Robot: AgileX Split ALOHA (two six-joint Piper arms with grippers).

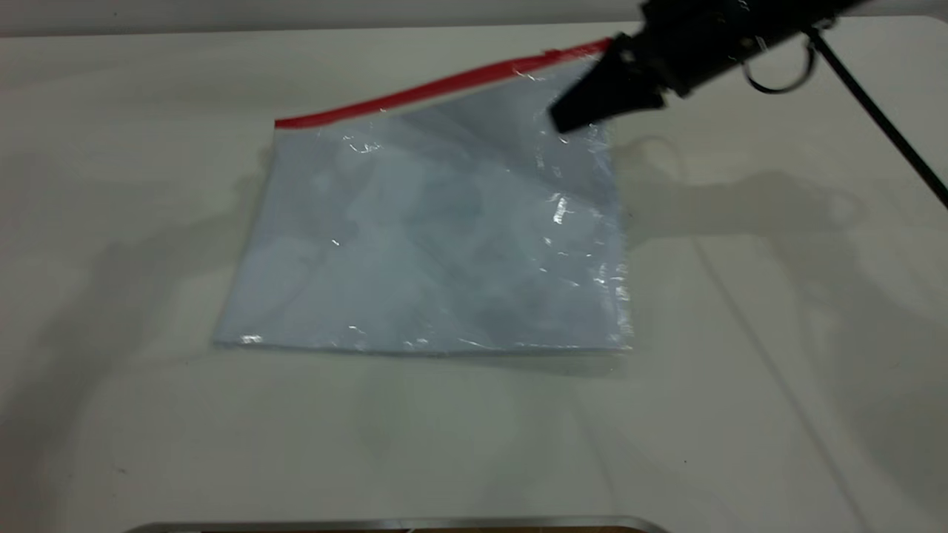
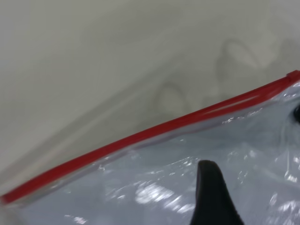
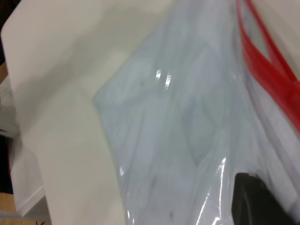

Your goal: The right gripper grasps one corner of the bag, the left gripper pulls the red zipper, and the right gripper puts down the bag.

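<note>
White bench [image 1: 474, 444] carries the bag [image 1: 437, 244]. Right gripper [image 1: 570, 118] holds up its red zipper [image 1: 444, 85] corner, jaws shut on it

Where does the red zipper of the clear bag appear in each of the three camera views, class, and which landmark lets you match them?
Exterior view: the red zipper runs along the bag's far edge, rising toward the right gripper.
Left wrist view: it crosses the picture diagonally, above a black fingertip.
Right wrist view: it shows at the upper right, split into two strips.
Shared landmark: the bag.
</note>
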